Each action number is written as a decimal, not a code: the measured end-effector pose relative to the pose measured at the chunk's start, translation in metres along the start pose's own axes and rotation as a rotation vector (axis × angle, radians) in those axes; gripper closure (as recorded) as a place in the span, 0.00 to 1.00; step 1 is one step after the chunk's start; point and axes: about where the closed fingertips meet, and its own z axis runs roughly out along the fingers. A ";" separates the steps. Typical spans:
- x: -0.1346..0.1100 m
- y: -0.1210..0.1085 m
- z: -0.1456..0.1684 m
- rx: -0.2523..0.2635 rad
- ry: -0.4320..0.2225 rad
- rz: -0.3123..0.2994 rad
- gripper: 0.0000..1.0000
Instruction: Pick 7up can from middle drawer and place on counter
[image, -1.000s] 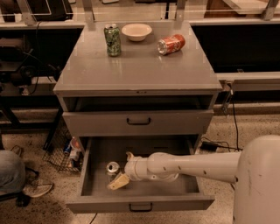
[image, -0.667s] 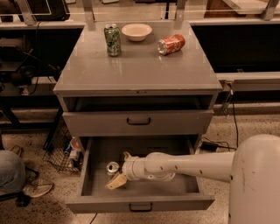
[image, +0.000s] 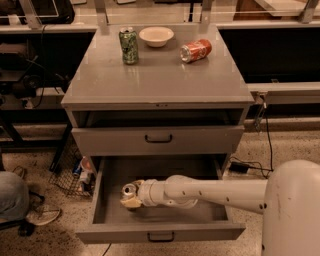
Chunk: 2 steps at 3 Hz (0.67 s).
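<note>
The 7up can (image: 129, 190), pale with a silver top, stands in the left part of the open middle drawer (image: 160, 231), which is pulled out at the bottom of the grey cabinet. My gripper (image: 131, 198) reaches in from the right on a white arm (image: 210, 192) and is right at the can, its tip against the can's near side. The can's lower body is hidden behind the gripper. The counter (image: 160, 80) is the glossy grey top above.
On the counter stand a dark green can (image: 129, 45), a white bowl (image: 156, 36) and an orange can (image: 196, 50) on its side. The shallower drawer (image: 159, 140) above is closed. A wire basket (image: 75, 172) and a person's shoe (image: 42, 216) are on the floor to the left.
My gripper has moved left across the drawer and closed in on the 7up can. The can has not visibly moved.
</note>
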 end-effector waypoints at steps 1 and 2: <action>0.001 0.000 0.000 0.001 -0.013 0.009 0.72; 0.001 -0.006 -0.007 0.004 -0.039 0.021 0.96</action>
